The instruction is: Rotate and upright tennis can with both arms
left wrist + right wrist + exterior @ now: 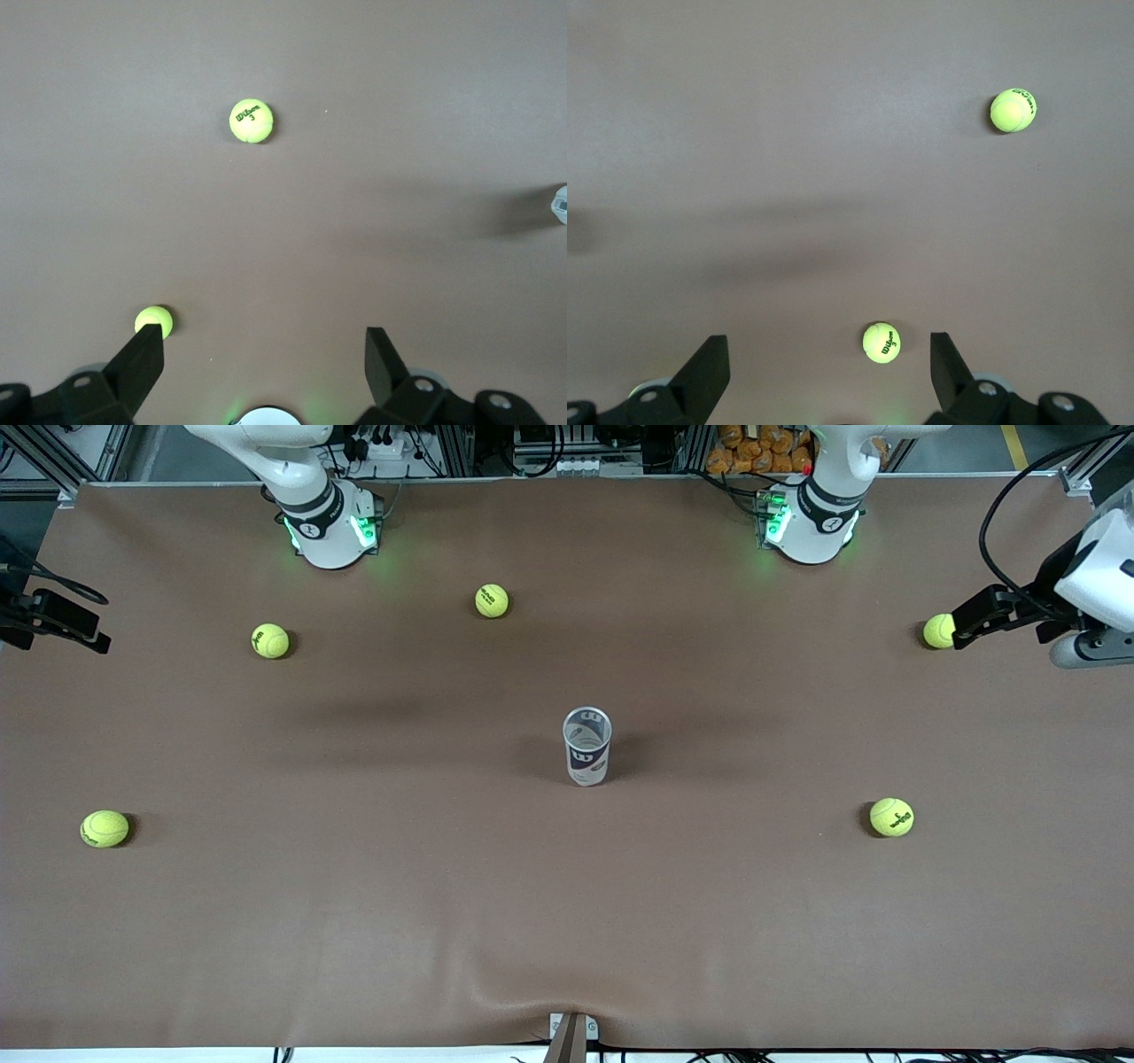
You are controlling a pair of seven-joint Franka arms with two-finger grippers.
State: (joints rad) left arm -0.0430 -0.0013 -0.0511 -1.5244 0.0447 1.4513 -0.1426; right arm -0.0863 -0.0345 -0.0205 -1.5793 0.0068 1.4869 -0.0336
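The tennis can (pixel 586 746) stands upright in the middle of the table, open silvery rim up, navy and white label showing. Only its edge shows in the left wrist view (pixel 559 204). My left gripper (pixel 966 622) hangs in the air over the left arm's end of the table, apart from the can; its fingers are open and empty (pixel 264 350). My right gripper (pixel 89 633) hangs over the right arm's end of the table, also open and empty (pixel 826 359). The can is out of the right wrist view.
Several yellow-green tennis balls lie scattered on the brown cloth: one (pixel 938 631) under the left gripper, one (pixel 891 817) nearer the front camera, one (pixel 492 600) near the bases, two (pixel 270 640) (pixel 104 828) toward the right arm's end.
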